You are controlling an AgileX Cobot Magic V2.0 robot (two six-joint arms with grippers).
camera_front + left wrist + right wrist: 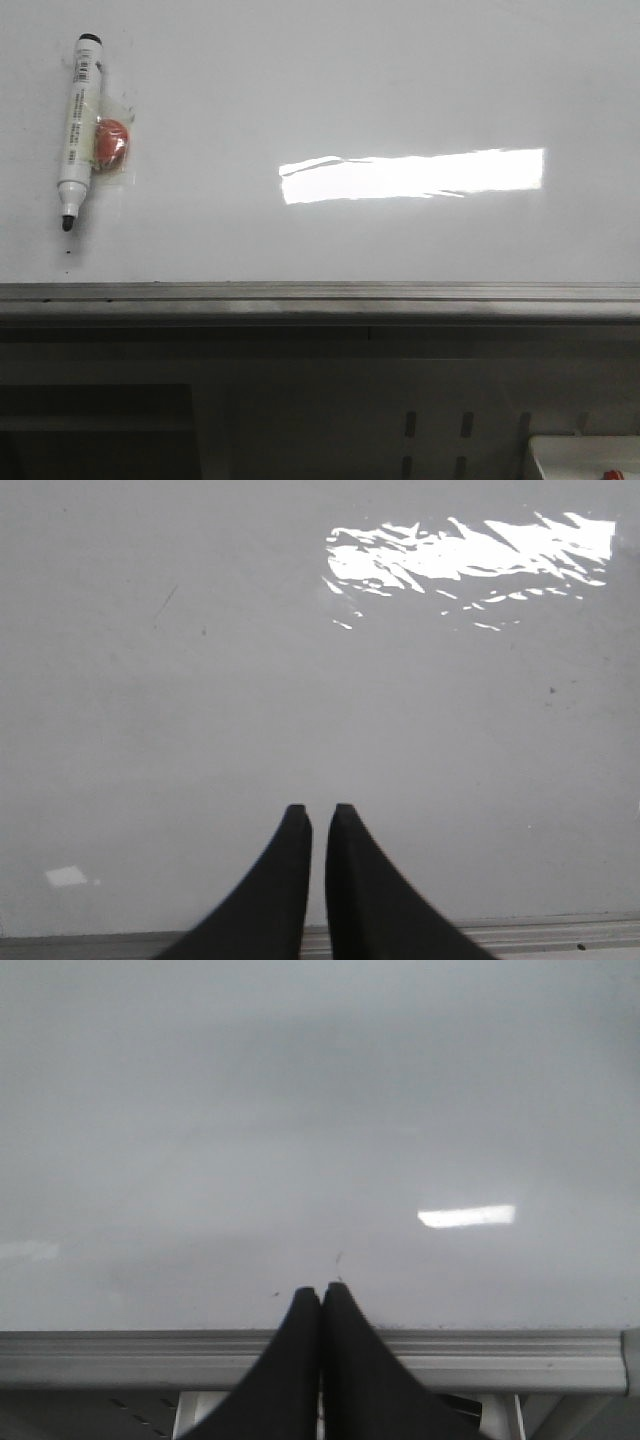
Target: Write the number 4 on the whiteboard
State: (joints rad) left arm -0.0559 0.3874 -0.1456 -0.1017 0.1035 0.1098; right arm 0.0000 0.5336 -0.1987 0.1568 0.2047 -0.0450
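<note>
The whiteboard [350, 90] is glossy white with a bright rectangular reflection [410, 175] and a grey rail [320, 297] along its lower edge. No number 4 shows on it, only faint specks. A white marker [77, 125] with a black tip lies on the board at the far left, tip toward the rail. Neither gripper shows in the front view. My left gripper [319, 810] hangs over bare board [300, 680], fingers nearly together and empty. My right gripper [321, 1288] is shut and empty over the rail [120, 1355] and board edge [300, 1110].
A round orange-red object [110, 142] in clear wrapping lies right beside the marker. Below the rail is a dark frame with slotted metal, and a white box [585, 458] stands at the bottom right corner.
</note>
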